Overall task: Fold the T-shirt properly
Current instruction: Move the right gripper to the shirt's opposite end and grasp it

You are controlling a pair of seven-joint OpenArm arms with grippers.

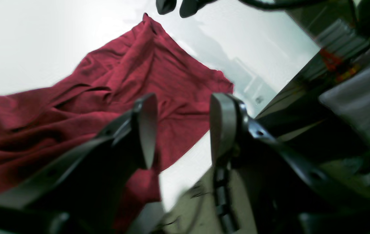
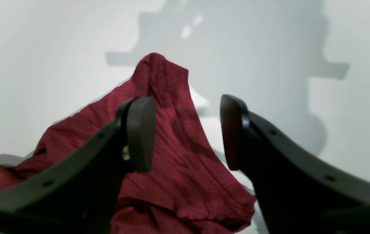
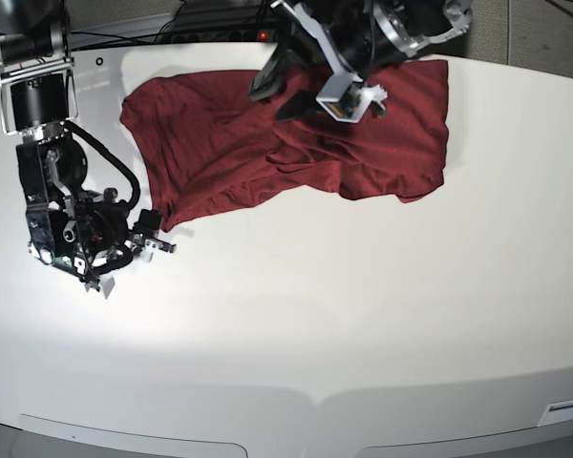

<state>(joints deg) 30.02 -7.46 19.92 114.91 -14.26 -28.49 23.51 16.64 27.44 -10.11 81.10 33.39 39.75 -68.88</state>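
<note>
The dark red T-shirt point(image 3: 229, 143) lies spread and wrinkled on the far part of the white table point(image 3: 363, 315). My left gripper point(image 3: 279, 93) hovers over the shirt's middle top, jaws open and empty. In the left wrist view the left gripper point(image 1: 185, 130) frames the shirt point(image 1: 171, 74) near its edge. My right gripper point(image 3: 162, 234) sits just off the shirt's near-left corner, open and empty. In the right wrist view the right gripper point(image 2: 186, 131) points at that corner of the shirt point(image 2: 158, 74), which rises in a peak. The right gripper's fingertips point(image 1: 166, 5) also show in the left wrist view.
The table's far edge point(image 1: 289, 84) runs close to the left gripper, with dark clutter and cables point(image 1: 341, 42) beyond it. Cables point(image 3: 210, 36) lie behind the table in the base view. The left arm's body point(image 3: 363, 38) hides part of the shirt's top.
</note>
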